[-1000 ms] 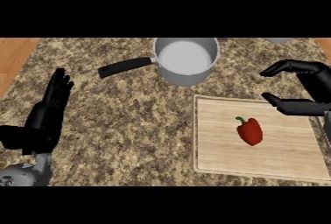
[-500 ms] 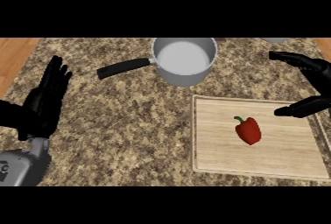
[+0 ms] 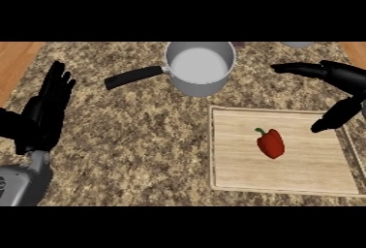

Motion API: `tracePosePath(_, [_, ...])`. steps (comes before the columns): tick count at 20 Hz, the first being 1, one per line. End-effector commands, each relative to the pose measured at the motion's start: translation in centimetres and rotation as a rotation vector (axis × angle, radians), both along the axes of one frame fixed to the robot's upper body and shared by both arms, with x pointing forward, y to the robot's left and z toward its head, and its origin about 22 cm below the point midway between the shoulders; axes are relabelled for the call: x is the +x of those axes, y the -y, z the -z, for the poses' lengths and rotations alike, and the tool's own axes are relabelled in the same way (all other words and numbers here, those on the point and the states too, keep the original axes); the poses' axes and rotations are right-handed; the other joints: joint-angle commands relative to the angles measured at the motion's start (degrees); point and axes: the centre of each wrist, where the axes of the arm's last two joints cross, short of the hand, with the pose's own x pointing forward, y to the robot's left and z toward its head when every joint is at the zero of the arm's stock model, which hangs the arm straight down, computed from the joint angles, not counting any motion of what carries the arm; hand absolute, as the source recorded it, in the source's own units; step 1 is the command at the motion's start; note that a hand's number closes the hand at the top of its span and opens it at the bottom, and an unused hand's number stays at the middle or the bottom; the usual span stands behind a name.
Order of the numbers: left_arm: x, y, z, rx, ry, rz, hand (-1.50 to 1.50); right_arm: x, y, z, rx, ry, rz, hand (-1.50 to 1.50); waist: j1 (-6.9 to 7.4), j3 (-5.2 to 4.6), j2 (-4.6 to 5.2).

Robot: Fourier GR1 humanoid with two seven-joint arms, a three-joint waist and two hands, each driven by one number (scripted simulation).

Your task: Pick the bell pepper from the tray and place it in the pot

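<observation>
A red bell pepper (image 3: 271,143) with a green stem lies on the wooden tray (image 3: 236,174) at the right of the counter. Behind the tray stands a grey pot (image 3: 200,65) with a black handle (image 3: 134,77) pointing left; its inside looks empty. My right hand (image 3: 342,77) hovers open over the tray's far right corner, fingers spread toward the left and thumb pointing down, up and to the right of the pepper and apart from it. My left hand (image 3: 46,114) rests open at the left edge, fingers up.
The speckled granite counter (image 3: 136,145) runs under everything, with wooden strips at its far left and right. A pale round object (image 3: 298,44) shows partly at the top right.
My right hand now reaches its fingers further left, its thumb turned downward above the tray. The left hand has shifted slightly leftward. The pepper and pot have not moved.
</observation>
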Motion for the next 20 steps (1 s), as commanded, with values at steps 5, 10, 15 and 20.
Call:
tracePosePath(5, [-0.1, 0.3, -0.1, -0.003, -0.008, -0.02, 0.0, -0.7, -5.9, 0.0, -0.329, -0.079, -0.206, -1.5, -1.42, -0.02, -0.44])
tracePosePath(10, [0.7, -1.1, 0.1, -0.011, -0.009, -0.03, 0.0, -1.4, -6.1, 1.3, -0.38, -0.103, -0.21, -1.5, -1.77, -0.01, -0.29])
tracePosePath(15, [0.7, 0.1, 0.1, -0.001, -0.003, -0.008, 0.0, -2.6, -6.9, 3.0, -0.365, -0.129, -0.202, -1.5, -1.98, 0.0, -0.32])
tracePosePath(20, [-1.3, 0.0, 0.2, -0.001, -0.018, -0.014, 0.0, -2.9, -4.6, 4.9, -0.465, -0.124, -0.161, -1.5, -1.53, 0.03, -0.29])
